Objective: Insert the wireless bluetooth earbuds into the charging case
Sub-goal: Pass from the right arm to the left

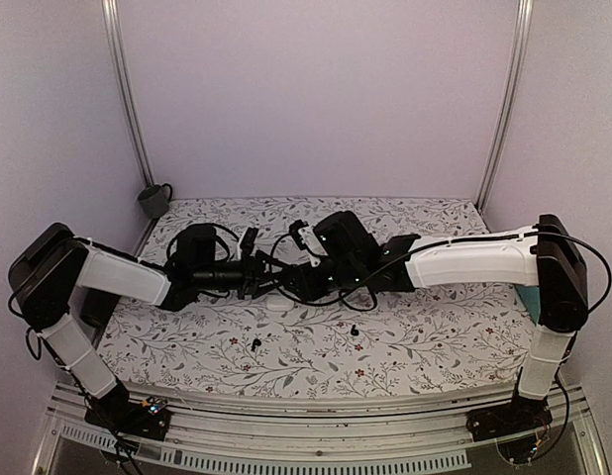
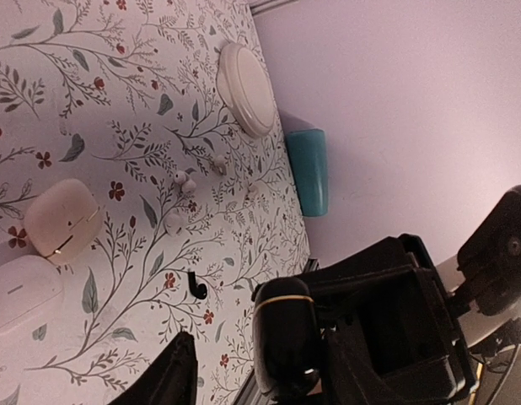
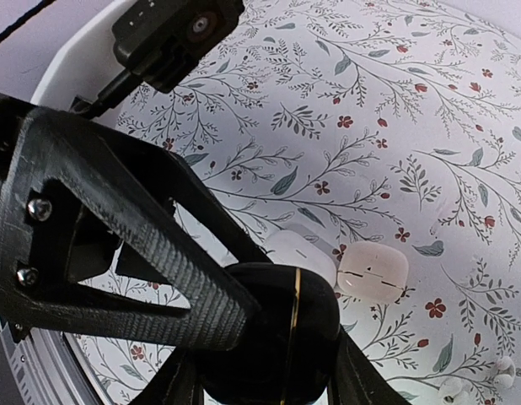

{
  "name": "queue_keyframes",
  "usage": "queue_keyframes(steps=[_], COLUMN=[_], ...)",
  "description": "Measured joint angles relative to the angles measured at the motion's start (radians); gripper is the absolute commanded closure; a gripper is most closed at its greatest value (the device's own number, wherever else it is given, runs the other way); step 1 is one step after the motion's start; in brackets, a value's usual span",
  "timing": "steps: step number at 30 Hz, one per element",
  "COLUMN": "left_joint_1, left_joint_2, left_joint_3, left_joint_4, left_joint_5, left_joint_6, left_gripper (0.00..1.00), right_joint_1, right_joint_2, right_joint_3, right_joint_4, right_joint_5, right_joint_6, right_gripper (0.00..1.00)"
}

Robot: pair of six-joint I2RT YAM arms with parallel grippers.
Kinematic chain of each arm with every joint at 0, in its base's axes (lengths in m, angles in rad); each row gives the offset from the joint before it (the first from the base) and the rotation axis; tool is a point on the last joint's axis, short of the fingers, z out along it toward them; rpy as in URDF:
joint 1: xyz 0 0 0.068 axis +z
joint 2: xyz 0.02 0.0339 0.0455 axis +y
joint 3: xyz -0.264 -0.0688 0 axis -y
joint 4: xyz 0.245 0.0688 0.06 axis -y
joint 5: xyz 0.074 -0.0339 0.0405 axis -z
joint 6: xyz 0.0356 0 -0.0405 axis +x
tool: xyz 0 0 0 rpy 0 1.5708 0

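Right wrist: right pincer [image 3: 273, 364] clamped on charging case [image 3: 281, 325]; left pincer [image 1: 253, 267] apart, close by. A clumsy pinch could twist it loose!

Arms [image 1: 464, 259] meeting mid-table, white cases [image 2: 62, 215] beneath, open cloth [image 1: 336, 213] behind, teal cup [image 2: 309, 171] far right.

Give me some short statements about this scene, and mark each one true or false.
1. The right end effector holds the charging case. True.
2. Both black earbuds sit inside the case. False: the two lie loose on the table, the second one here.
3. Two white oval cases lie close together on the table. True.
4. The white round dish is held in the air. False: it lies on the table.
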Motion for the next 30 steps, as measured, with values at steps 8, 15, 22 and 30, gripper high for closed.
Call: queue_keyframes(steps=[8,15,22,30], left_joint_1=[-0.012,-0.017,-0.012,0.014], left_joint_2=[0.017,0.024,0.017,-0.031], left_joint_3=[0.007,0.008,0.014,0.011], left_joint_4=[0.019,0.048,0.089,0.255], left_joint_5=[0.023,0.033,0.071,0.155], left_joint_6=[0.0,-0.012,0.013,0.026], left_gripper=[0.65,1.0,1.0,1.0], right_joint_1=[0.0,0.0,-0.008,-0.071], right_joint_2=[0.012,0.013,-0.027,-0.259], right_joint_3=[0.034,0.034,-0.027,-0.271], right_joint_4=[-0.03,-0.041,0.003,0.237], right_joint_5=[0.003,0.003,-0.045,-0.232], right_joint_6=[-0.003,-0.006,0.016,0.15], right_gripper=[0.6,0.28,0.04,0.05])
